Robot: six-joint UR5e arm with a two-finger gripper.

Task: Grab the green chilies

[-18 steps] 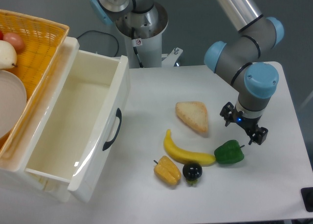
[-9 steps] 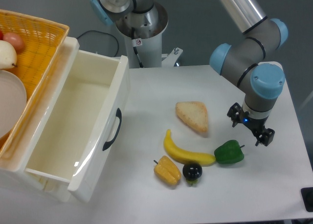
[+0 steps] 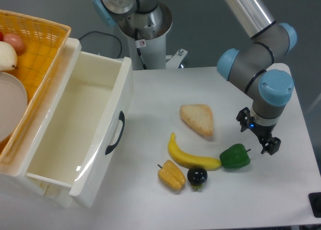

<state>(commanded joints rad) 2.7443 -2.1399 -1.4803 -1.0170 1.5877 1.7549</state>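
A: Counting from the biggest down: one white desk (image 3: 165,94), one open white drawer (image 3: 75,134) with a black handle on its right side, and one yellow wicker basket (image 3: 42,44) at the far left edge.

B: And the basket holds one white plate (image 3: 10,109), with a pale fruit and a reddish one tucked at its upper corner.

A: On the desk itself, one of each: a slice of bread (image 3: 198,119), a yellow banana (image 3: 190,156), the green chilies (image 3: 234,156), a yellow-orange pepper (image 3: 171,175) and a small black round fruit (image 3: 197,176).

B: The green chilies sits right of centre, near the front, touching the banana's right tip. It is glossy, dark green, lumpy and lobed, with a thin stem poking out to the right.

A: One arm, one gripper (image 3: 258,134), hanging just above and to the right of the green chilies, clear of it.

B: The fingers (image 3: 270,145) stand apart, gripping nothing, one tip near the stem and the other up toward the bread side.
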